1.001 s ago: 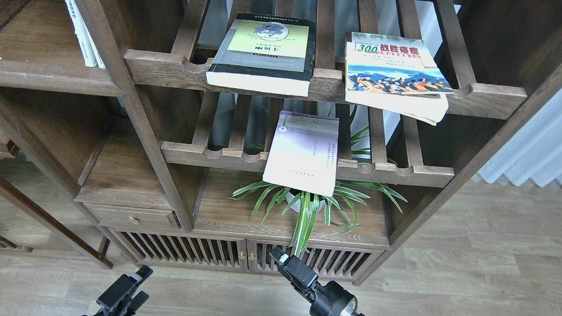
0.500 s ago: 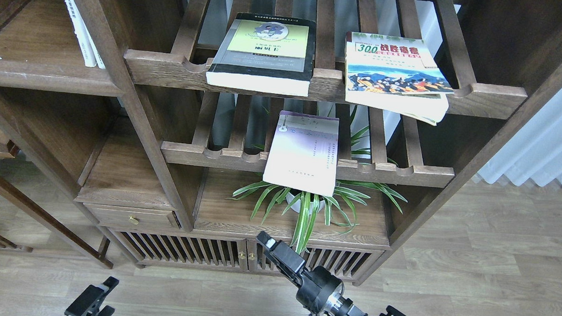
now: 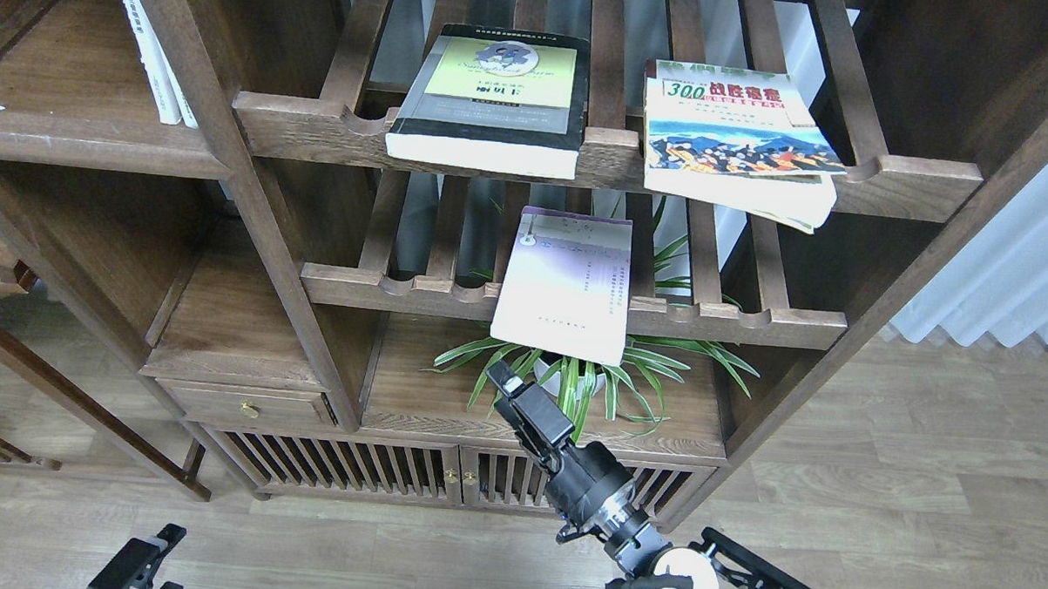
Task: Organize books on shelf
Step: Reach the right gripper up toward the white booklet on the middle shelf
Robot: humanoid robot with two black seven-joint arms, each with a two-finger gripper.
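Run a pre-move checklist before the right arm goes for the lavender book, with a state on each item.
1. Right gripper below the lavender book, not touching: ok.
2. Right gripper open enough to take the book: cannot tell, fingers seen end-on.
3. Book's front edge overhangs the slatted rack, so there is an edge to grasp: ok.
4. Plant leaves crowd the approach beneath the book: not ok.
5. Left gripper low and away from the books: ok.
6. Space beside the white books on the shelf: ok.
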